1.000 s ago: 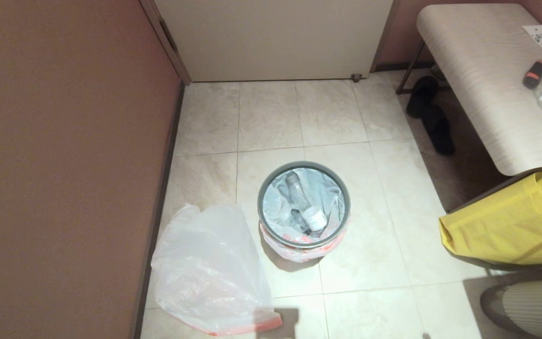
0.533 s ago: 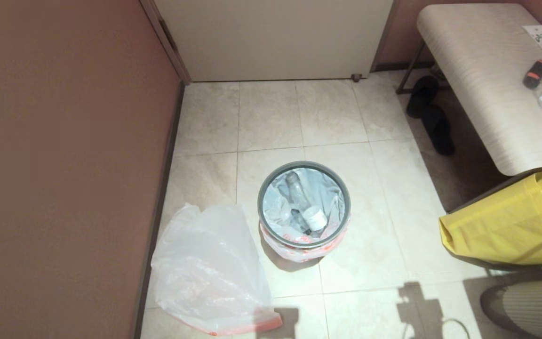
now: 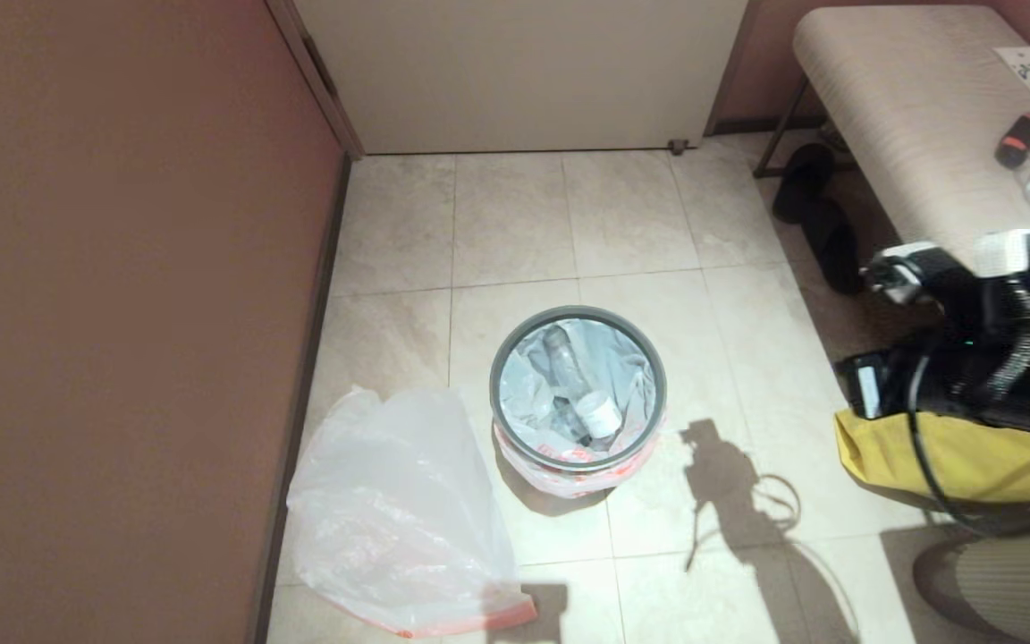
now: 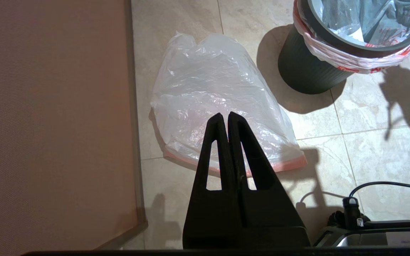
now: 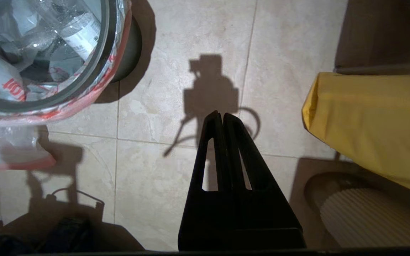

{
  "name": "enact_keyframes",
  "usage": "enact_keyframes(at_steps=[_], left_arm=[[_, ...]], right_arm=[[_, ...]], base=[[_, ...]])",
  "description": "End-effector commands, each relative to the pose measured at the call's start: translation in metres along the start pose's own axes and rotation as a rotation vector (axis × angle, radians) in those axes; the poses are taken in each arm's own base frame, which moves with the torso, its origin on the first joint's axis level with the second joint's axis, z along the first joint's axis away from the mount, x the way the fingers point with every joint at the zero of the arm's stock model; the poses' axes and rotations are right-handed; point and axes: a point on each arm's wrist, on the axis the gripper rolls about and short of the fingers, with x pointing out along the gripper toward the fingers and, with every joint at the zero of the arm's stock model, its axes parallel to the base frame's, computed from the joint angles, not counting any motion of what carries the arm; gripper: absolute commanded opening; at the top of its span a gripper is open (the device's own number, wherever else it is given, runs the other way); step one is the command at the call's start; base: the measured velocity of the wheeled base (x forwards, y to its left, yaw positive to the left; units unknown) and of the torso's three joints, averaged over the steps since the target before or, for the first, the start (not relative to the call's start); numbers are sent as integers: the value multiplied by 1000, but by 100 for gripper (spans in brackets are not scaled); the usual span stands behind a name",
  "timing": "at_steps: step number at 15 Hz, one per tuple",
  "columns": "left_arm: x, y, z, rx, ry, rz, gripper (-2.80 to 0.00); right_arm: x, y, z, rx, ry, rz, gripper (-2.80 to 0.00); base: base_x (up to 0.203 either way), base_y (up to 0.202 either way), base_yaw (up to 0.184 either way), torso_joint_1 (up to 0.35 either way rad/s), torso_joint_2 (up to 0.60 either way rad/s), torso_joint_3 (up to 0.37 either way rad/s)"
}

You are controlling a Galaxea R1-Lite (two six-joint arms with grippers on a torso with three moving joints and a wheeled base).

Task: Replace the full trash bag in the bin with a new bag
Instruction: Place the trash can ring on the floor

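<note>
The bin (image 3: pixel 578 394) sat mid-floor with the full bag (image 3: pixel 569 380) inside it, pink edge folded over the rim under the grey hoop (image 3: pixel 493 376). The right gripper (image 5: pixel 222 117) hung over bare tile right of the bin, fingers pressed together, holding nothing. The new bag (image 3: pixel 399 514) lay flat to the bin's near left, long axis running near-to-far, pink edge nearest. The left gripper (image 4: pixel 225 117), also pinched together and empty, hovered over it.

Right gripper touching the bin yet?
Apart. The right wrist view shows the right gripper, fingers shut, above bare floor tile, with open floor between it and the bin. It holds nothing.
</note>
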Motion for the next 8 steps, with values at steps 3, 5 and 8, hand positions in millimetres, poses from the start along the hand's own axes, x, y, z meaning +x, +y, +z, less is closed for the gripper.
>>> enact_keyframes(at_steps=[3, 5, 8], left_arm=[[0, 0, 0, 0, 2, 0, -280], [0, 0, 0, 0, 2, 0, -280], [0, 0, 0, 0, 1, 0, -280]], right_arm=[[117, 51, -16, -61, 95, 35, -280], [147, 74, -10, -75, 57, 49, -280], [174, 97, -8, -111, 25, 31, -50]], base=[[0, 0, 0, 0, 0, 0], [0, 0, 0, 0, 0, 0], [0, 0, 0, 0, 0, 0]])
